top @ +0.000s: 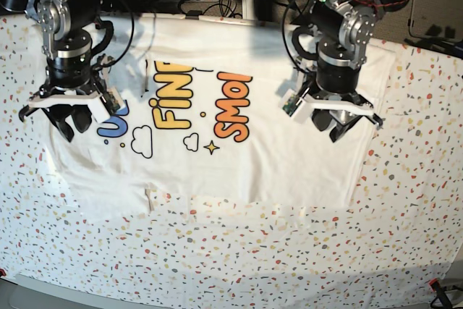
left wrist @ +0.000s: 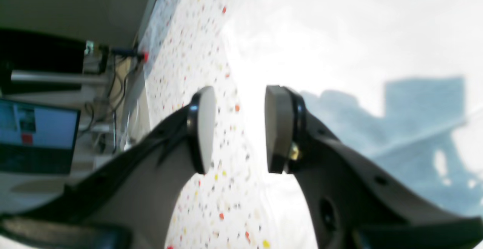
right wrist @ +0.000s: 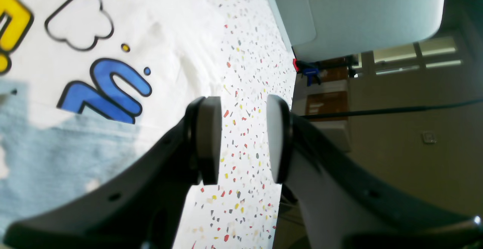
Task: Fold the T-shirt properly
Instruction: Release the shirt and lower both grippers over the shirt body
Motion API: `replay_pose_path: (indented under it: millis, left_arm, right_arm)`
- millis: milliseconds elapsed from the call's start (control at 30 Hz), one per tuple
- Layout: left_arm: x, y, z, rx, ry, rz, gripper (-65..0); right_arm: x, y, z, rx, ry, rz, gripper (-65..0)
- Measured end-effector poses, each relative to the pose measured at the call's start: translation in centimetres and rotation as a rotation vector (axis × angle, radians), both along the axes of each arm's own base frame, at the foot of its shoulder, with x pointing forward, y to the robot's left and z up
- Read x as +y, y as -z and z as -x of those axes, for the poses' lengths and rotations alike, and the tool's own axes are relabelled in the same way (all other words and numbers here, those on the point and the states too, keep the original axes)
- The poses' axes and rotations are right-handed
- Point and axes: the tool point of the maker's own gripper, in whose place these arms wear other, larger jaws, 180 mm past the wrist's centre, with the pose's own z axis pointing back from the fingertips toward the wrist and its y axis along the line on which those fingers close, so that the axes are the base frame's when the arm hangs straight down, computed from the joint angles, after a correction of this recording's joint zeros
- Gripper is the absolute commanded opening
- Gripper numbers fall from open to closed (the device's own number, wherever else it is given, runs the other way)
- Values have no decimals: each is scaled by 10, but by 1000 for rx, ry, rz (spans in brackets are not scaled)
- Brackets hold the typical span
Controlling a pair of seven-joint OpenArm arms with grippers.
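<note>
Left wrist: my left gripper gapes empty over the T-shirt edge; drop squarely (blurred here).
Right wrist: my right gripper parted, empty, beside the collar end.
Base: shirt flat, print up; pinch both sides together.

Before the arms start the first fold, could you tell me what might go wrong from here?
1. Both hands are open and hold nothing. The left hand hangs over the T-shirt edge, so it may pinch the speckled table covering along with the cloth.
2. The right hand sits over covering beside the shirt and could miss the fabric.
3. The bottom hem looks wrinkled, so creases may get folded in.
</note>
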Motion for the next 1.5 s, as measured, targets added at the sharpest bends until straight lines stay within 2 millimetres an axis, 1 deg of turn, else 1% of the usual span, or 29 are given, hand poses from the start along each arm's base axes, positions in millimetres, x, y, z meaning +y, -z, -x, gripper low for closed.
replay_pose_path:
  millis: [67,100,133,200,367,467,600,667,867,900,967,1067,1167,1233,1367,1500]
  left_arm:
    - [-4,-4,-2,-24,32,7,-433]
    - [-5,-4,-2,-27,35,9,-433]
    - [-8,-6,-3,-39,49,14,-433]
    - [-12,-8,-3,-48,65,25,-433]
    - [-16,1,1,4,68,76,-433]
    - [-16,0,0,1,68,74,-433]
    - [-21,-4,-1,-20,94,85,-433]
    - [-23,-6,-2,-33,107,90,-433]
    - [-35,-15,-3,-82,167,118,-433]
    - [-35,-16,-3,-85,170,120,-433]
    - [-35,-18,-6,-93,170,117,-433]
    - [-35,-32,-19,-137,171,113,-433]
    - [-34,-51,-35,-195,170,109,-433]
    - [-33,-63,-46,-220,163,121,-433]
    - [-37,-82,-61,-252,176,156,-433]
    - [-38,-107,-77,-311,183,170,-433]
  right_arm:
    - [0,-2,0,-15,10,-18,-446]
    - [2,-7,-2,-48,10,-6,-446]
    - [6,-11,-3,-82,8,-4,-446]
    - [12,-12,-3,-103,22,-23,-446]
    - [27,-13,-2,-151,74,-92,-446]
    - [20,-7,3,-125,143,-97,-446]
    - [11,-14,8,-159,189,-43,-446]
    - [11,-17,8,-172,188,-34,-447]
    - [27,-29,-1,-236,84,-34,-446]
    - [31,-31,-2,-248,61,-37,-446]
    - [33,-34,-6,-260,52,-45,-446]
    - [34,-40,-18,-265,57,-91,-446]
    - [36,-42,-29,-249,58,-156,-446]
    - [38,-48,-35,-264,50,-176,-446]
    - [42,-59,-44,-298,29,-195,-446]
    - [43,-68,-49,-327,21,-195,-446]
